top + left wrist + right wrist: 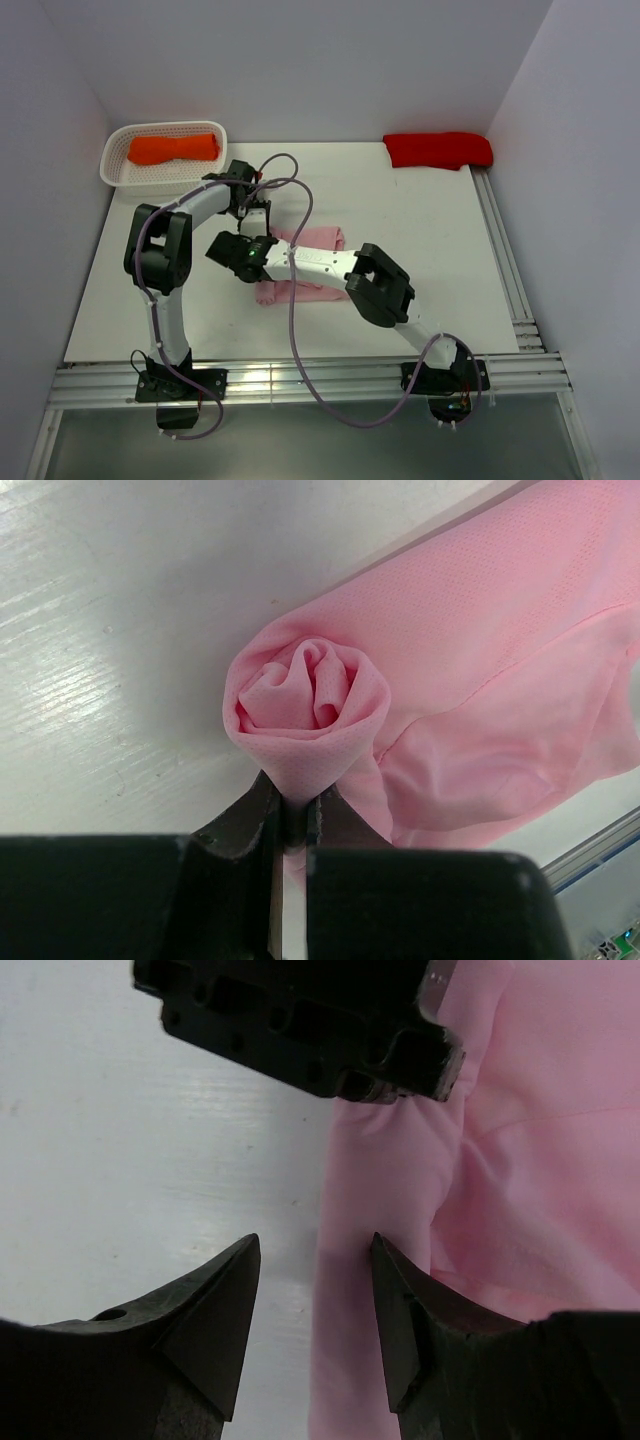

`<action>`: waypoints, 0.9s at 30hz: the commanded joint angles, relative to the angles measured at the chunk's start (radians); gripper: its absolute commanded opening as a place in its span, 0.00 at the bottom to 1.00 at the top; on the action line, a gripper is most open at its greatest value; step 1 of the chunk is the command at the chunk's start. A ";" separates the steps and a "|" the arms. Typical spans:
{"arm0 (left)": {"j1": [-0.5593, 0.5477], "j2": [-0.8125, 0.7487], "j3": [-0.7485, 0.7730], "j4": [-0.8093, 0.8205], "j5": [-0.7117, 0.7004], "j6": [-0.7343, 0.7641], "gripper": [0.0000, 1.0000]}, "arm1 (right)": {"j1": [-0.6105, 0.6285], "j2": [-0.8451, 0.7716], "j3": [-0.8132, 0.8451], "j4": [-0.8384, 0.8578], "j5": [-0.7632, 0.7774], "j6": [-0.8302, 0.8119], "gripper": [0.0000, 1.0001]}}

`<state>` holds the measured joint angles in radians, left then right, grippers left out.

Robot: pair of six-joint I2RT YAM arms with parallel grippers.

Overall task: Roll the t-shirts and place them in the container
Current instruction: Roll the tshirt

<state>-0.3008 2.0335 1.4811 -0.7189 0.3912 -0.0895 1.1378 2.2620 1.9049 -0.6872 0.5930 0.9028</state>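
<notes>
Left pincer, nearly shut, pinches the rolled end of the pink t-shirt. Right wrist: right pincer gapes empty astride the cloth edge, near its partner; collision possible. Top: shirt central on counter; a slipped pinch would unroll it.

Bright, even overhead light; soft shadows on the table; glare on its near rail; nearby fingers dark, blurred.

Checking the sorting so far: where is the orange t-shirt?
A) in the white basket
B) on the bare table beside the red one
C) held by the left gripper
A: the orange t-shirt lies inside the white basket at the table's far left corner.
</notes>
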 commanded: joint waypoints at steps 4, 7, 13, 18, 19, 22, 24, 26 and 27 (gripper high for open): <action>-0.004 0.025 0.027 -0.001 -0.060 0.023 0.02 | -0.010 0.014 -0.007 -0.064 0.074 0.030 0.56; -0.009 0.030 0.034 -0.005 -0.060 0.022 0.04 | -0.007 0.008 -0.046 -0.064 0.068 0.048 0.56; -0.015 0.033 0.047 -0.011 -0.060 0.023 0.11 | 0.000 0.016 -0.087 -0.084 0.051 0.073 0.56; -0.014 0.040 0.067 -0.022 -0.055 0.027 0.14 | 0.004 0.053 -0.066 -0.141 0.054 0.088 0.56; -0.015 0.040 0.068 -0.022 -0.051 0.027 0.20 | 0.005 0.062 -0.057 -0.153 0.056 0.088 0.55; -0.015 0.031 0.077 -0.027 -0.032 0.036 0.38 | 0.008 0.094 -0.018 -0.198 0.053 0.090 0.49; -0.015 0.022 0.085 -0.028 -0.019 0.043 0.45 | 0.011 0.105 -0.007 -0.201 0.044 0.079 0.42; -0.014 0.017 0.111 -0.046 -0.002 0.051 0.52 | 0.011 0.102 -0.016 -0.173 0.034 0.082 0.29; -0.014 0.016 0.122 -0.053 0.001 0.056 0.53 | 0.010 0.081 -0.045 -0.149 0.028 0.079 0.25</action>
<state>-0.3122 2.0590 1.5383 -0.7700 0.3771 -0.0631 1.1423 2.3165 1.8832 -0.7994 0.6399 0.9695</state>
